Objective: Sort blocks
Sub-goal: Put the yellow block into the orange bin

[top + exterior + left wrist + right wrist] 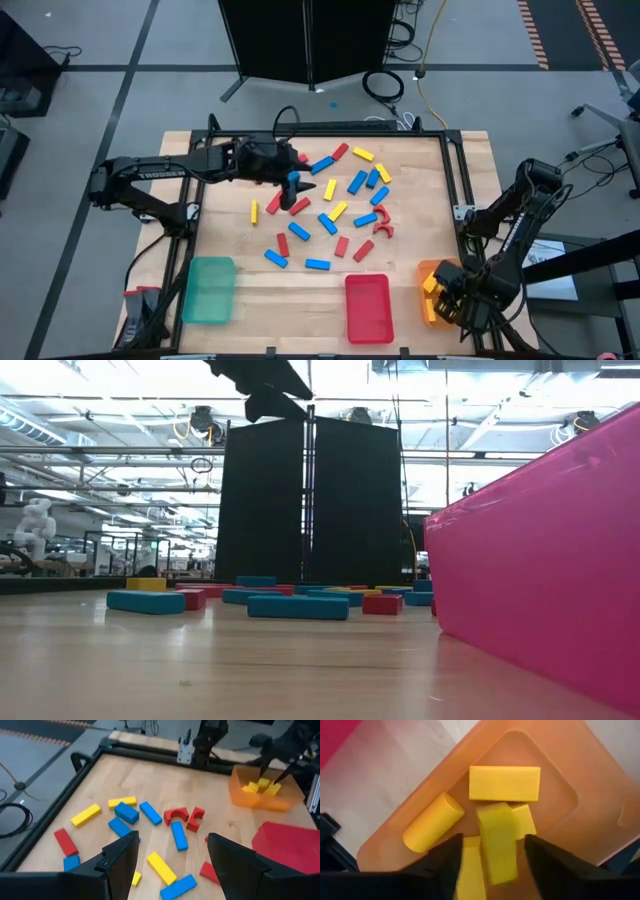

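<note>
A pale wooden table [420, 250] with a black metal frame carries three shallow plastic trays along its near edge: a green one [209, 290] at the left, a red one [367, 306] near the middle and an orange one [430, 292] at the right. The left gripper [297, 187] hangs over the far half of the table, its dark fingers [120, 857] apart with nothing between them. The right gripper [490, 857] hovers above the orange tray, fingers spread, a yellow rectangular block [497, 842] loose between them over the other yellow blocks [504, 783] lying in that tray. The remaining small red, blue and yellow blocks [330, 215] lie scattered across the middle of the table, two red arches [184, 816] among them
</note>
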Controlling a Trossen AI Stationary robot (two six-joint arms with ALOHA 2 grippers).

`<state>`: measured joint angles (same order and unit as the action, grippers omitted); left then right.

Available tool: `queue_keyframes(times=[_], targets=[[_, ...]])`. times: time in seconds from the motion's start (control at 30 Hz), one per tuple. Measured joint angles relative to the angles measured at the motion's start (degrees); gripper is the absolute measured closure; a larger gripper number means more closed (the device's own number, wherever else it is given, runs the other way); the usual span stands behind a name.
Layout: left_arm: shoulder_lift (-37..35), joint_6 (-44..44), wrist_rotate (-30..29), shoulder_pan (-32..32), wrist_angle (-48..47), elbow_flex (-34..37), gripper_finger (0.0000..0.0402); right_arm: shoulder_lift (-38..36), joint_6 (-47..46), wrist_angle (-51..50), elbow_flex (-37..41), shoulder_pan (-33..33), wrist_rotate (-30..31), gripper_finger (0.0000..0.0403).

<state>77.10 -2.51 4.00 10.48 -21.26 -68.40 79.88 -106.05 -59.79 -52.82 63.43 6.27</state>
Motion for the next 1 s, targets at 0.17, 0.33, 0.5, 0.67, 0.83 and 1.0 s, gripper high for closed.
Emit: queue_keyframes(times=[0.17, 0.33, 0.5, 0.67, 0.83, 1.0], targets=[[0.0, 2.1, 0.3, 0.0, -7.3, 0.0, 0.0160, 0.0, 0.1, -0.1, 0.0, -0.8, 0.0, 0.0085], [0.4, -1.0, -0.1, 0.0, -14.6, 0.3, 0.0160, 0.0, 0.3, -0.5, 0.0, -1.9, 0.0, 0.0067], [0.6, -18.9, -7.6, -0.7, -26.0, 2.4, 0.0160, 0.0, 0.0, -0.5, 0.0, -2.3, 0.2, 0.0080], [0.6, -38.8, -18.2, -2.4, -36.8, 7.0, 0.0160, 0.0, -1.2, -1.2, 0.0, -2.3, 4.2, 0.0083], [0.6, -49.9, -13.3, -2.8, -33.7, 14.7, 0.0160, 0.0, -1.5, -2.7, 0.0, -2.3, 4.3, 0.0083], [0.8, -58.3, -10.5, -3.1, -26.0, 21.9, 0.0160, 0.0, -1.5, -3.1, 0.0, -2.3, 4.3, 0.0083]])
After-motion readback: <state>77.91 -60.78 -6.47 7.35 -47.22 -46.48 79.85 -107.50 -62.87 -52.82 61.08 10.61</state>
